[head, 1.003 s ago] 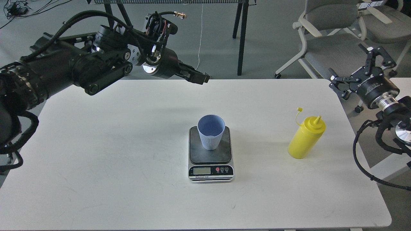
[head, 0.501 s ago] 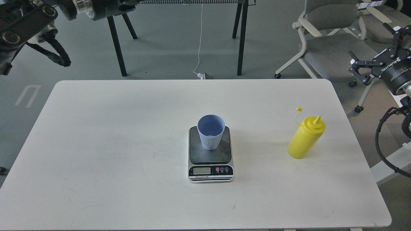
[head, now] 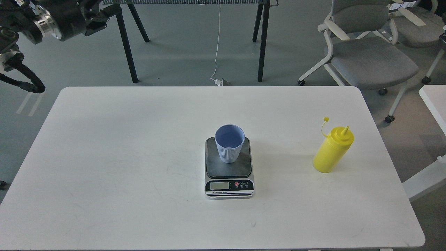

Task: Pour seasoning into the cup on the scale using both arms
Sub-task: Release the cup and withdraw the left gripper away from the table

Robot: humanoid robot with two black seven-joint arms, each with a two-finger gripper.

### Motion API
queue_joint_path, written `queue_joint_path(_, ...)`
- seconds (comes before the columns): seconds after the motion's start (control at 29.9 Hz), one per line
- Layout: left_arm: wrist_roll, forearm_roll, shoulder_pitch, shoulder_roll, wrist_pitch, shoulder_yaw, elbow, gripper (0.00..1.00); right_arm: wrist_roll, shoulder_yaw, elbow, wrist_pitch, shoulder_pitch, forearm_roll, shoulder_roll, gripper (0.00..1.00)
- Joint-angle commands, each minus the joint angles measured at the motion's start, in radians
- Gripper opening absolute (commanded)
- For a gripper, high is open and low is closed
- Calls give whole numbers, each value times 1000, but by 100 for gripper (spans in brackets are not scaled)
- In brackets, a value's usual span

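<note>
The light blue ribbed cup point(head: 229, 143) stands upright on the dark plate of the scale point(head: 229, 174) in the middle of the white table point(head: 122, 157). The yellow seasoning bottle point(head: 332, 150) stands upright at the table's right side, its tethered cap hanging open beside the nozzle. My left arm is raised at the top left, far from the table; its gripper point(head: 98, 15) is dark and partly cut off, so its fingers cannot be told apart. My right gripper is out of view.
Beyond the table's far edge are black stand legs point(head: 127, 48) and a white cable point(head: 216, 52) on the floor. Grey office chairs point(head: 369, 55) stand at the back right. Another white table's corner point(head: 433, 101) shows at the right edge.
My left arm has swung up and back from over the table's far edge to the top left corner. My right arm has withdrawn out of view to the right. Cup, scale and bottle have not moved.
</note>
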Motion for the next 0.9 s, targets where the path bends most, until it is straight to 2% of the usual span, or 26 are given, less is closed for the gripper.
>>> queue_joint_path(0.0, 0, 0, 14, 1, 0, -12, -4, 90, 3, -2, 36, 0, -40, 90, -89, 100)
queue_joint_path(0.23, 0, 2, 34, -7, 0, -17, -4, 90, 6, -7, 39, 0, -158, 205, -89, 100)
queue_joint_path(0.53, 0, 5, 66, -10, 0, -17, -4, 91, -2, -8, 41, 0, -387, 211, 60, 100)
queue_joint_path(0.87, 0, 5, 97, -14, 0, -17, -4, 92, -4, -10, 70, 0, -597, 199, 110, 100)
